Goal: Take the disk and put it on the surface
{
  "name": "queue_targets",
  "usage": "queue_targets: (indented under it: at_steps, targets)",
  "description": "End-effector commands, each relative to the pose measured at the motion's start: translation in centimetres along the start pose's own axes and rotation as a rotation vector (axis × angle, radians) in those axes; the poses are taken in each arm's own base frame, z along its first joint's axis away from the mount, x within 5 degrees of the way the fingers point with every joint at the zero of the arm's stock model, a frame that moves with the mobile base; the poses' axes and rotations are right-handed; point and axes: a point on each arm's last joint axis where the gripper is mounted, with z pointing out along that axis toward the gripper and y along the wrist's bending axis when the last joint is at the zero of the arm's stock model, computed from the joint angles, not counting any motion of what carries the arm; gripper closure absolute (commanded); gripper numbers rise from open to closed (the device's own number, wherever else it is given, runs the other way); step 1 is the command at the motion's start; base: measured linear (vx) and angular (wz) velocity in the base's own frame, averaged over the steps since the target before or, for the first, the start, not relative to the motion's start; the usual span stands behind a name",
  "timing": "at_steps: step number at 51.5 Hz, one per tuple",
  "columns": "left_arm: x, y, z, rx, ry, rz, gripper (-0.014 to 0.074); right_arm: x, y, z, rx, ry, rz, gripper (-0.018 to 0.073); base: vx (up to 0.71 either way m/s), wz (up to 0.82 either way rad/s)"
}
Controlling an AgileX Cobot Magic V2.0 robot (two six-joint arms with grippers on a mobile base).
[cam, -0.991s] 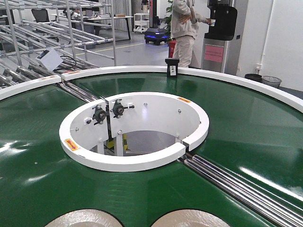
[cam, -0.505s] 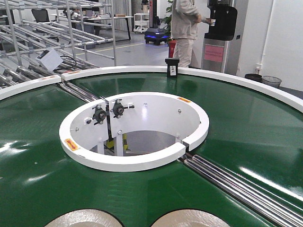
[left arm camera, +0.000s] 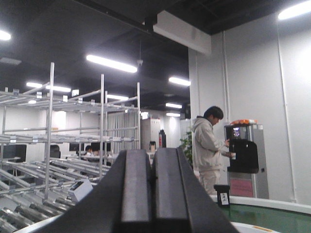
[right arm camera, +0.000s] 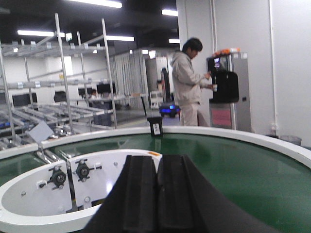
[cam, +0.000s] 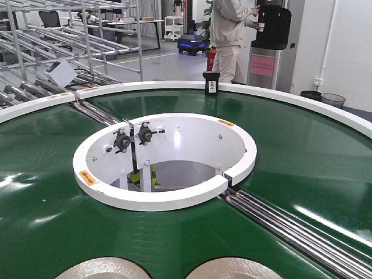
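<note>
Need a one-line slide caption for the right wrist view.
Shut right gripper faces the green conveyor belt and white inner ring.

You have flat, open green belt [cam: 302, 168] either side of the centre, from the two pale disks [cam: 104, 268] at the near edge out to the outer white rim [cam: 325, 110]. Obstacles: the raised white inner ring [cam: 168, 200] around the central well [cam: 180, 172], and metal roller bars [cam: 290, 229] running from it toward the near right and far left. A small black box [cam: 210, 83] stands on the far rim.
</note>
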Motion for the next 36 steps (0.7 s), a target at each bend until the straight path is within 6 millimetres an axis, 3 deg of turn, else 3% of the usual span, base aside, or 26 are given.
queue_targets:
  at_steps: [1,8,24,30,36]
  targets:
    - [-2.6,0.0,2.3,-0.001,0.030,-0.009,0.0601,-3.4,0.2,1.8,0.005,-0.026,-0.017,0.0567,0.00,0.00]
    - [-1.9,0.0,5.4,-0.002,0.124,-0.009,0.0601,-3.6,0.1,4.5,0.009,0.026,-0.015,0.0567,0.00,0.00]
    - [4.3,0.0,8.8,-0.007,0.573,-0.010,0.0577,-0.7,0.0,8.2,0.021,0.221,0.058,0.0548,0.00,0.00]
    - [6.9,0.1,9.4,-0.009,0.773,-0.009,0.0515,-0.3,0.0,8.6,0.023,0.243,0.063,0.0515,0.00,0.00]
    - [9.3,0.1,10.3,-0.010,0.919,-0.008,0.0388,-0.2,0.0,8.7,0.023,0.253,0.063,0.0446,0.00,0.00]
